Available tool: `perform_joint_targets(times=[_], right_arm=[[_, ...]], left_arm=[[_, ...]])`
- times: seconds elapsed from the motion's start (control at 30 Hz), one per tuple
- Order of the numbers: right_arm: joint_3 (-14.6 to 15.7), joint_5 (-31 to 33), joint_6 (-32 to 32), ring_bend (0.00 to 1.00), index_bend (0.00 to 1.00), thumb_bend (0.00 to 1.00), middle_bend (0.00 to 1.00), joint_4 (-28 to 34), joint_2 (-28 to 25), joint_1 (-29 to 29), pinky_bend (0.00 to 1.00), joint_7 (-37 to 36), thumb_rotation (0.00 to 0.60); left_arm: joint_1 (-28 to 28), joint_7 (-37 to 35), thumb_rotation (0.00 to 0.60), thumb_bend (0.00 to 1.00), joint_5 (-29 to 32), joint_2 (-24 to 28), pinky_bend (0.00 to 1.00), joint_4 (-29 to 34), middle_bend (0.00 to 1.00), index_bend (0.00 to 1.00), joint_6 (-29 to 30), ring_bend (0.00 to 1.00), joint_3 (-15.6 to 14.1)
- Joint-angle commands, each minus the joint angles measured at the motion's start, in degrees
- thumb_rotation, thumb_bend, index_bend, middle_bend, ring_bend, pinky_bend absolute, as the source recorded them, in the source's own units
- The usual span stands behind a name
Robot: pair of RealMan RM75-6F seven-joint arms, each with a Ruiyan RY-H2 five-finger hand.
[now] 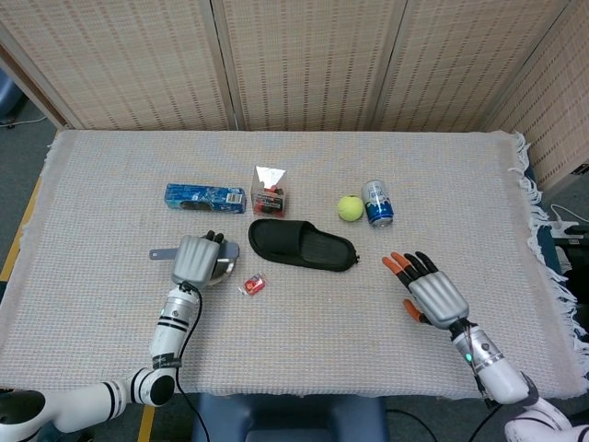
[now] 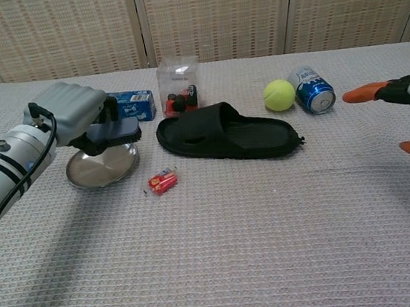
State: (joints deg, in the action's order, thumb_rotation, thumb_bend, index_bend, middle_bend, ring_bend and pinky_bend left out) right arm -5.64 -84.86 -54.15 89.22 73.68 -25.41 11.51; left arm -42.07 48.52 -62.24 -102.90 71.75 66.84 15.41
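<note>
The left hand (image 2: 76,112) grips a dark brush (image 2: 111,132) and holds it lifted just above the round metal dish (image 2: 102,166), at the left of the chest view. Its fingers curl over the top of the brush, whose bristles face down; in the head view a grey handle (image 1: 163,254) sticks out to the left of the hand. To carry the brush well, the hand should keep it level and the grip firm, and clear the dish rim before moving sideways, since the blue box (image 2: 132,103) stands just behind and the black slipper (image 2: 225,131) lies close at the right.

The right hand (image 1: 433,293) hangs over bare cloth at the lower right of the head view, fingers spread, holding nothing. It is well apart from the tennis ball (image 1: 350,208) and the can (image 1: 376,203).
</note>
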Motion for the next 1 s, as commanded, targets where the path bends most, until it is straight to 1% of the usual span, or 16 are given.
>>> perform_joint_targets(times=[0.03,0.07,0.17,0.3,0.33,0.47,0.53,0.77,1.0], right_arm=[[-3.58,4.40,7.89,0.00,0.00,0.58,0.00,-6.23,7.37,-7.67,0.00,3.24,0.600],[-3.95,5.35,9.31,0.00,0.00,0.61,0.00,-7.68,9.27,-9.26,0.00,4.69,0.600],[-4.72,8.09,11.63,0.00,0.00,0.61,0.00,-10.76,13.61,-12.48,0.00,8.86,0.600],[-5.60,13.39,13.86,0.00,0.00,0.64,0.00,-12.75,16.83,-15.22,0.00,13.03,0.600],[-5.56,14.46,14.40,0.00,0.00,0.66,0.00,-12.96,17.13,-15.74,0.00,13.81,0.600],[-4.09,18.40,16.40,0.00,0.00,0.81,0.00,-14.00,17.81,-17.99,0.00,18.81,0.600],[-3.32,20.19,16.88,0.00,0.00,0.84,0.00,-13.83,17.70,-18.82,0.00,20.80,0.600],[-1.11,25.42,17.54,0.00,0.00,0.86,0.00,-12.51,16.85,-20.85,0.00,24.30,0.600],[0.37,27.64,16.76,0.00,0.00,0.86,0.00,-11.84,16.63,-22.27,0.00,24.78,0.600]], left_arm=[[-1.81,0.57,0.600,0.39,-0.08,-0.19,1.00,-0.84,0.61,0.54,-0.66,0.78,1.02],[-2.46,0.49,0.600,0.39,-0.02,-0.41,1.00,-1.32,0.61,0.54,-1.03,0.78,1.36],[-3.90,0.05,0.600,0.39,0.24,-1.03,1.00,-2.32,0.61,0.54,-1.83,0.78,2.13],[-5.30,-0.45,0.600,0.39,0.85,-1.95,1.00,-3.77,0.61,0.54,-2.87,0.78,2.58],[-5.62,-0.47,0.600,0.39,1.05,-2.18,1.00,-4.16,0.61,0.54,-3.08,0.78,2.69],[-7.24,-1.00,0.600,0.39,1.76,-3.55,1.00,-6.30,0.61,0.54,-4.08,0.78,3.26],[-7.90,-1.41,0.600,0.39,1.72,-4.35,1.00,-7.60,0.61,0.54,-4.21,0.78,3.29],[-9.68,-3.10,0.600,0.39,1.65,-7.28,1.00,-11.47,0.61,0.53,-4.80,0.78,3.24],[-12.67,-4.76,0.600,0.39,0.54,-11.96,1.00,-17.39,0.59,0.52,-5.68,0.78,3.25]])
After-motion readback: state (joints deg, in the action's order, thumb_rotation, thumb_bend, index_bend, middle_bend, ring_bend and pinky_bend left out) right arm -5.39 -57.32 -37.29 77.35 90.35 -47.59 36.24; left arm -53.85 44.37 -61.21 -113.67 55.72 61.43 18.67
